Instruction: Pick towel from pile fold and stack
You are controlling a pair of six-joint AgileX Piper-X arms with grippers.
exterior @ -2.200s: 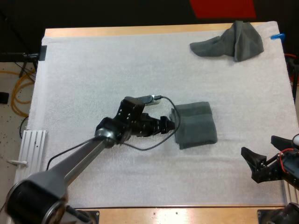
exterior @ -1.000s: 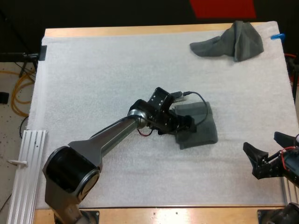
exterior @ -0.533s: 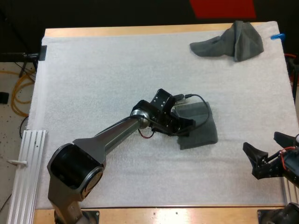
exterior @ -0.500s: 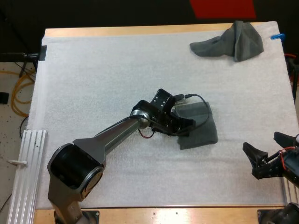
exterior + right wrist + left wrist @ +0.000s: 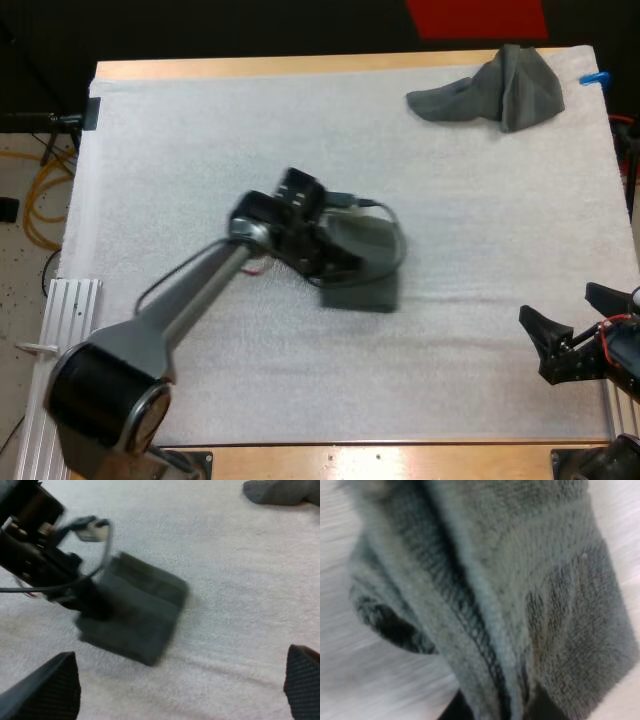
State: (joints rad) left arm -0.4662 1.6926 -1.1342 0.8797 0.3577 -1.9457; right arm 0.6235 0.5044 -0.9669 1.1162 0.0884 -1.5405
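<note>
The left end effector (image 5: 335,265) is clamped on the folded towel (image 5: 365,268). In the left wrist view its two black fingers (image 5: 454,711) press on the thick grey-green folds from both sides, with the cloth bunched between them. Half a second ago this towel lay farther to the right on the white mat (image 5: 200,130), with the end effector at its left edge. Now towel and end effector together have shifted left, toward the mat's middle, and the left arm has swung back with them. The motion smears the high view, so the towel seems to be dragged along the mat rather than lifted, though I cannot tell for certain. From the right wrist view the folded towel (image 5: 132,615) shows as a tilted, thick rectangle, with the left end effector gripping its near-left end. The right end effector (image 5: 558,310) has not moved: it sits near the right edge of the surface (image 5: 300,66), well apart from the folded towel, its fingers spread wide and holding nothing. The crumpled towel (image 5: 500,85) stays where it was, at the mat's far right corner, well apart from both end effectors.
</note>
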